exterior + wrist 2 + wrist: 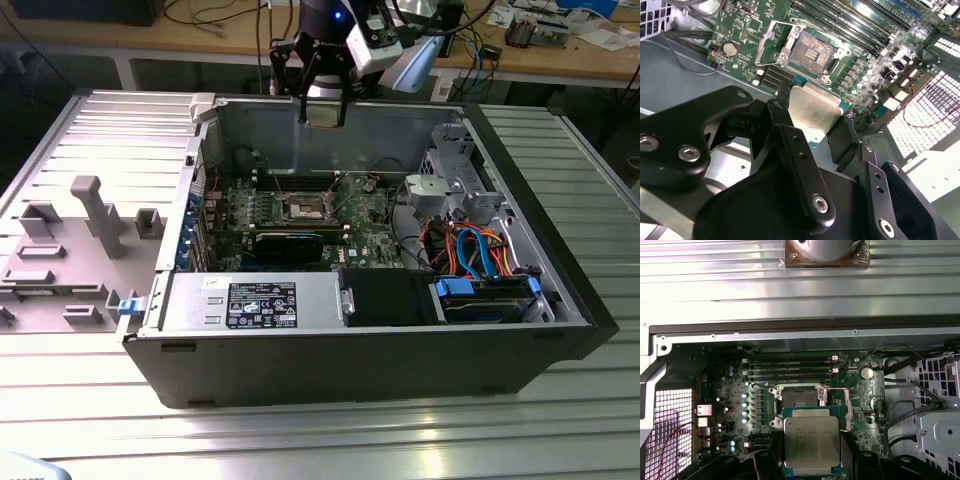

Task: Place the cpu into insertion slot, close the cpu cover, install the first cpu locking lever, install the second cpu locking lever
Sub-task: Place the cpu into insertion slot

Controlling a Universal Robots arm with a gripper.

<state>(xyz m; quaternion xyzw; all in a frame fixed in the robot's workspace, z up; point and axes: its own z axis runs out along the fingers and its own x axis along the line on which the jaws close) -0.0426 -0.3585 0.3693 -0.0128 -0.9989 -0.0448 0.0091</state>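
Clamped on the cpu point(812, 107) by the gripper point(815, 120), black fingers point(782, 107) drawn in against two opposite edges of the chip, nothing else in the grasp. Held flat, plain silver-grey top turned up toward both wrist cameras, a thin green border showing along one edge. Seen in the exterior view against the top edge of the back wall of the open computer case point(350, 370), hanging clear over everything inside it. Down on the green motherboard point(375, 215), near the middle of the case floor: the insertion slot point(303, 208), dark pin field bare inside its silver rim, with no chip seated. In the first wrist view, just past the chip's far edge and partly overlapped by it. Beyond the socket, long narrow memory slots point(790, 370) in a row. Also housed in the case: a long black card point(288, 243) just in front of the socket, a grey labelled box point(250, 300) along the front wall, orange and blue cables point(470, 250) toward the exterior view's right, and a metal drive cage point(455, 175) behind them. Underneath it all, a ribbed metal table point(300, 440).
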